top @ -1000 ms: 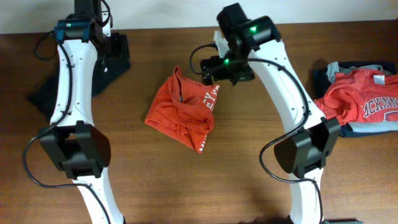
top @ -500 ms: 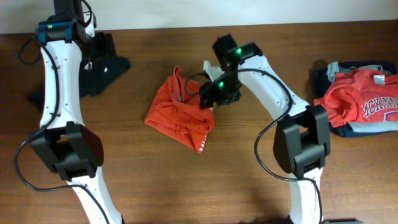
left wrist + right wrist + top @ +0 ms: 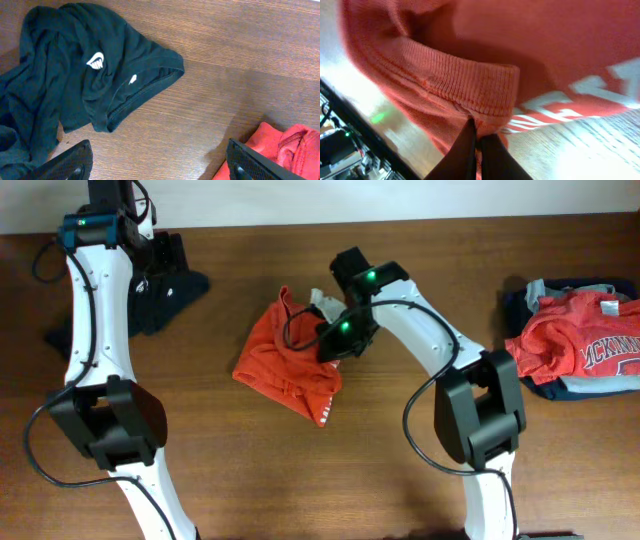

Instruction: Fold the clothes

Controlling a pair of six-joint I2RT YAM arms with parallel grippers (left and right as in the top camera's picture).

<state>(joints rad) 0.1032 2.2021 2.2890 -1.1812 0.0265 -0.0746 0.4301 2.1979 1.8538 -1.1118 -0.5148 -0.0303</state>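
Fabric fills the right wrist view: the right gripper [image 3: 479,137] has its two dark fingers [image 3: 465,150] pressed together on a ribbed hem of the orange-red T-shirt [image 3: 470,45], with white lettering just beside the pinch. From overhead, that gripper [image 3: 335,340] sits at the shirt's right edge. The T-shirt [image 3: 288,368] lies crumpled in a rough bundle near the middle of the wooden table [image 3: 400,480], a strip of white print along its right side. Well apart, at the right edge, lies a pile of clothes [image 3: 580,345], an orange-red shirt with white letters on top of dark and grey pieces. Farther back on the left, the black garment [image 3: 165,288] lies bunched up; the left wrist view shows it [image 3: 75,75] with two small white marks and a curved hem on bare wood. The left gripper [image 3: 157,152] hangs above the wood with its fingers [image 3: 70,162] spread wide and nothing between them, the black garment on one side and a corner of the orange-red shirt on the other.
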